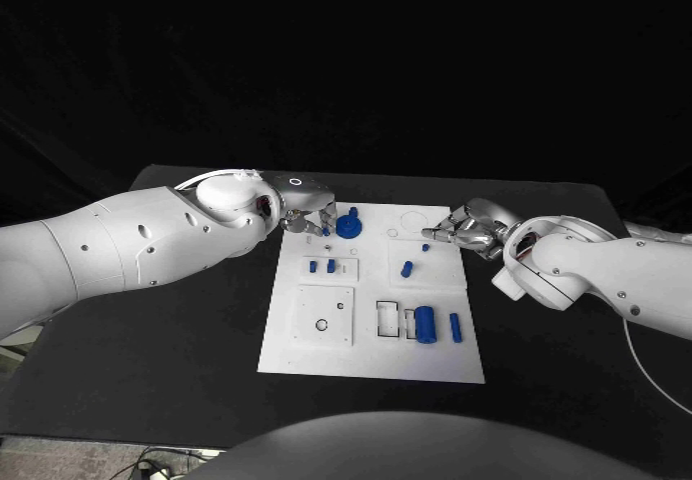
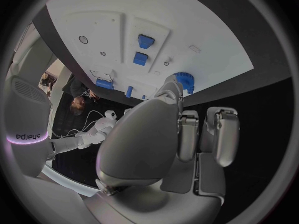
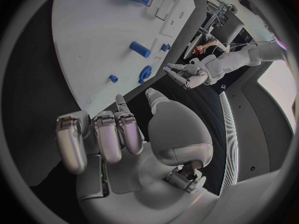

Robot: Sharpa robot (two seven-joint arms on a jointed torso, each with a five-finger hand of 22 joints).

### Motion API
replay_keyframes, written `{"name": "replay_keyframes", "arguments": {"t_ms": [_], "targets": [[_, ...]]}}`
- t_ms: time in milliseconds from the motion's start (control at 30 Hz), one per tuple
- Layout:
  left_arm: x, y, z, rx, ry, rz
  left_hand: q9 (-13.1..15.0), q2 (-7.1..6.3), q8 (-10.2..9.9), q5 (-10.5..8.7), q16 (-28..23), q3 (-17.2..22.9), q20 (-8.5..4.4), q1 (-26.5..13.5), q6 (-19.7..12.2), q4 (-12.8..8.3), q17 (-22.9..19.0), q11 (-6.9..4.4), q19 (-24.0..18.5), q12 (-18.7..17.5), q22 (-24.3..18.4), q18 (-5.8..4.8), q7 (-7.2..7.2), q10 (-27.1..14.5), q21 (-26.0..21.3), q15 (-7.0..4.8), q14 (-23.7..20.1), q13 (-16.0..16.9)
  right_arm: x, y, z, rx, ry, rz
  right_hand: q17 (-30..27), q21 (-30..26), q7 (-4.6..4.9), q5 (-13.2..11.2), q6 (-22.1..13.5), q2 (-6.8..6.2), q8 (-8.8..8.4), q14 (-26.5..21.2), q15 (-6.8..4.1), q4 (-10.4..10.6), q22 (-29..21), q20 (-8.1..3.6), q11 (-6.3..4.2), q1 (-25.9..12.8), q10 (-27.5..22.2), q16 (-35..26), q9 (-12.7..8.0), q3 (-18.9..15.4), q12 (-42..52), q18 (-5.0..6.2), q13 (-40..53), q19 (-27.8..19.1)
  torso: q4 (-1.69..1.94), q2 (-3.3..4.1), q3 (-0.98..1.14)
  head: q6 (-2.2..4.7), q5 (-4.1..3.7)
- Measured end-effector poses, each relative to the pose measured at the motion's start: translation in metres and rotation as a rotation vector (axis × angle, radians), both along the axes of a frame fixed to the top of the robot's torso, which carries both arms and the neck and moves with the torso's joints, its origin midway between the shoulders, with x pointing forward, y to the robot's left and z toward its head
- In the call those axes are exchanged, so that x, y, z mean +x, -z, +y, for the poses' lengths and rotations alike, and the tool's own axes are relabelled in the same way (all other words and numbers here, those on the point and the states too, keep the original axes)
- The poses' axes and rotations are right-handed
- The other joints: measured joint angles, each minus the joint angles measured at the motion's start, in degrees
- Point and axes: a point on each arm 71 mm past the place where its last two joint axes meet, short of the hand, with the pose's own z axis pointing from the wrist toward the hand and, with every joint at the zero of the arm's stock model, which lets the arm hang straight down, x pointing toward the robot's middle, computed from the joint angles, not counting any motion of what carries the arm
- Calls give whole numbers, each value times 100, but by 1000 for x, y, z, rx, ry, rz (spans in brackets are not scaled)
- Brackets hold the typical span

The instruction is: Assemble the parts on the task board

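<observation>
In the head view, the flat white plastic task board [image 1: 372, 330] lies on the black table [image 1: 173, 380]. The left hand [image 1: 306, 217] is at its far edge, and the round blue toothed part [image 1: 348, 222] stands just beside its fingertips. The right hand [image 1: 464, 228] is at the far right edge.

In the left wrist view, one finger [image 2: 171, 90] is in front of the toothed part [image 2: 184, 79]; I cannot tell if the part is grasped.

In the right wrist view, the fingers [image 3: 99, 134] are nearly closed, with a small blue peg [image 3: 114, 78] near their tips.
</observation>
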Motion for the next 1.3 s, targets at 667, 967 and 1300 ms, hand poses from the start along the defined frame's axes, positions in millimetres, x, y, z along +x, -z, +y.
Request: {"name": "replay_keyframes", "arguments": {"t_ms": [667, 967, 1300], "targets": [[-1, 7, -2, 32, -7, 59, -35, 13, -100, 18, 0, 86, 0, -14, -102, -7, -4, 40, 0, -37, 0, 0, 20, -82, 0, 19, -19, -8, 0, 0, 0, 0, 0, 1, -1, 0, 0, 0, 0, 0, 0, 0, 0, 0, -1, 0, 0, 0, 0, 0, -1, 0, 0, 0, -1, 0, 2, 0, 0, 0, -6], [-1, 10, -4, 48, -9, 80, -37, 13, -100, 18, 0, 111, 0, -13, -113, 0, -3, 30, 0, -37, 0, 0, 10, -95, 0, 19, -19, -5, 0, 0, 0, 0, -1, 2, -2, 0, 0, 0, 0, 0, 0, 0, 0, 0, -2, 0, 0, 0, 0, 0, -2, 0, 0, 0, -2, 0, 3, -1, 0, 0, 2], [-1, 14, -6, 63, -8, 90, -47, 12, -101, 17, 0, 128, 0, -13, -113, -18, -3, 30, 0, -37, 0, 0, 9, -113, 0, 19, -19, -4, 0, 0, 0, 0, -2, 3, -2, 0, -30, 0, 30, 0, 0, 0, 0, 17, -2, 0, 0, 0, 0, 0, 9, -17, 0, 0, -3, 0, -1, -1, 1, 0, 1]]}}
